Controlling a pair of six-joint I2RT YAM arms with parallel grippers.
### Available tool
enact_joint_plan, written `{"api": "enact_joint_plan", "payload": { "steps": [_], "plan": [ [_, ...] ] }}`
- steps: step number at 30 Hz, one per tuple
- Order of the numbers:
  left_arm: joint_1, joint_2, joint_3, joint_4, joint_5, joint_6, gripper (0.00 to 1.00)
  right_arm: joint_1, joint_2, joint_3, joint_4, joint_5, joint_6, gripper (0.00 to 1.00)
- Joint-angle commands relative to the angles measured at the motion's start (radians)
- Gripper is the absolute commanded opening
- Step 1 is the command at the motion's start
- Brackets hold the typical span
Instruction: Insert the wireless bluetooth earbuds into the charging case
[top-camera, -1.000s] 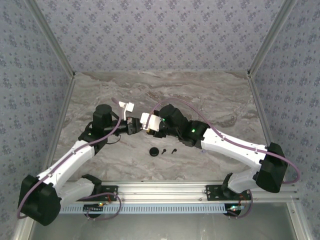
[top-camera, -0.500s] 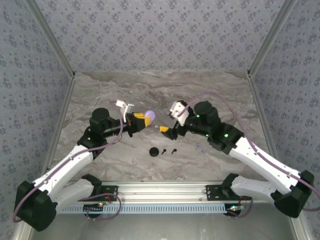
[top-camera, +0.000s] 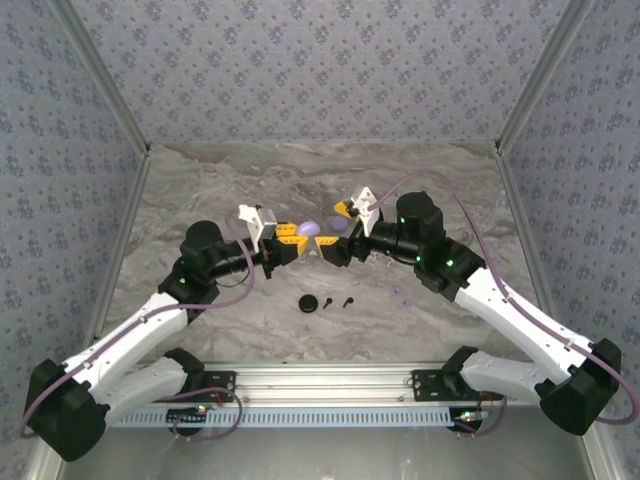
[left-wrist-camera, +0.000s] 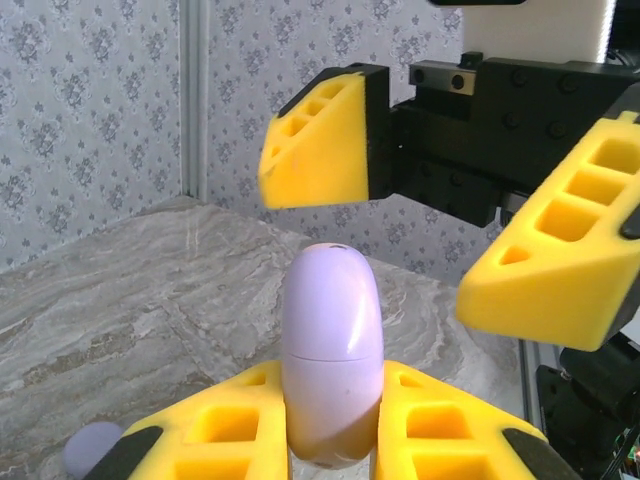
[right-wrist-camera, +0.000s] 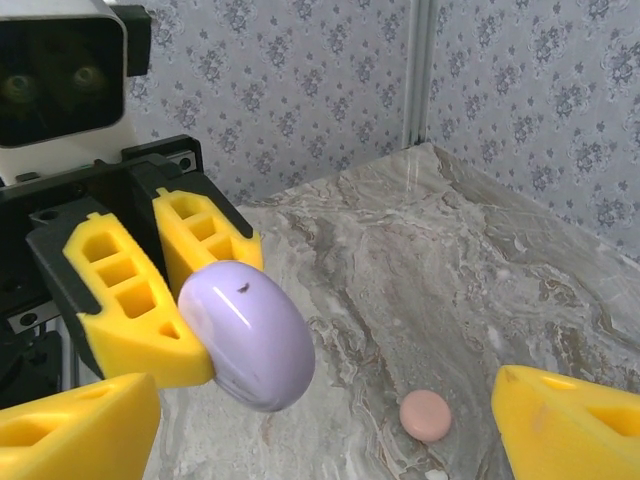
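My left gripper (left-wrist-camera: 331, 385) is shut on a closed lilac charging case (left-wrist-camera: 332, 345), held upright above the table, its lid seam showing. That same case (top-camera: 309, 229) hangs mid-table between the two arms. My right gripper (top-camera: 338, 230) stands open, its yellow fingers (left-wrist-camera: 325, 150) spread on either side of the case's free end without touching it. From the right wrist the case (right-wrist-camera: 246, 336) sits ahead of the open right gripper (right-wrist-camera: 320, 430). Two tiny black earbuds (top-camera: 326, 302) lie on the marble nearer the arm bases.
A round black case (top-camera: 307, 303) lies beside the black earbuds. A small pink round case (right-wrist-camera: 426, 414) rests on the marble beneath the left gripper. A lilac piece (left-wrist-camera: 95, 447) lies on the table below the right gripper. Patterned walls enclose the table.
The right gripper drew back from the case, opened wide, then returned and now straddles the case's free end. The left gripper kept its hold and shifted a little right.
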Motion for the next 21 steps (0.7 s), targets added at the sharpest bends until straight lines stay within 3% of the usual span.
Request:
{"api": "enact_joint_plan", "payload": {
  "steps": [1, 12, 21],
  "plan": [
    [-0.008, 0.001, 0.052, 0.043, 0.009, 0.03, 0.0, 0.002, 0.014, 0.044, 0.026, 0.002, 0.013, 0.87],
    [-0.01, 0.006, 0.055, 0.047, 0.027, 0.033, 0.0, -0.018, 0.06, 0.096, -0.031, 0.064, -0.018, 0.82],
    [-0.011, 0.007, 0.057, 0.046, 0.034, 0.035, 0.0, -0.049, 0.119, 0.164, -0.064, 0.036, -0.018, 0.82]
  ]
}}
